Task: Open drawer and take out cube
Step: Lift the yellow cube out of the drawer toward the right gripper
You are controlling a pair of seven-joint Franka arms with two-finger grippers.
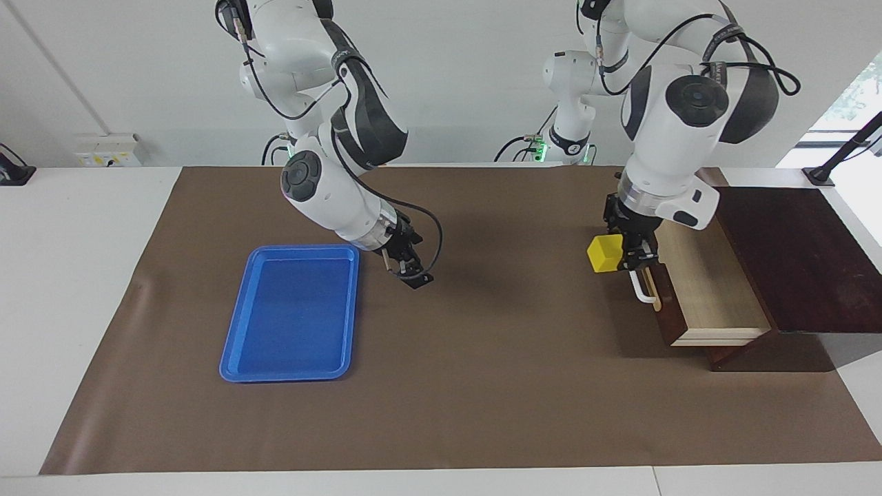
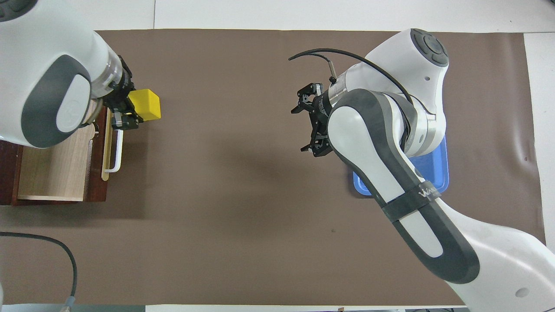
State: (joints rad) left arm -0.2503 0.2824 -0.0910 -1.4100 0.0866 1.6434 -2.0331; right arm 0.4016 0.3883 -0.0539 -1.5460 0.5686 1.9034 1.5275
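Table [image 1: 83, 275]; mat [image 1: 482, 386]; tray [image 1: 289, 313]; box [image 1: 806, 275]

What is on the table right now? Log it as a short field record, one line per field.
drawer: pulled open, pale inside bare, at the left arm's end of the table
cube: yellow, out of the drawer, held in the air
left gripper: shut on the cube, raised over the drawer's white handle
right gripper: open, holds nothing, waits over the mat beside the tray
blue tray: nothing in it, at the right arm's end
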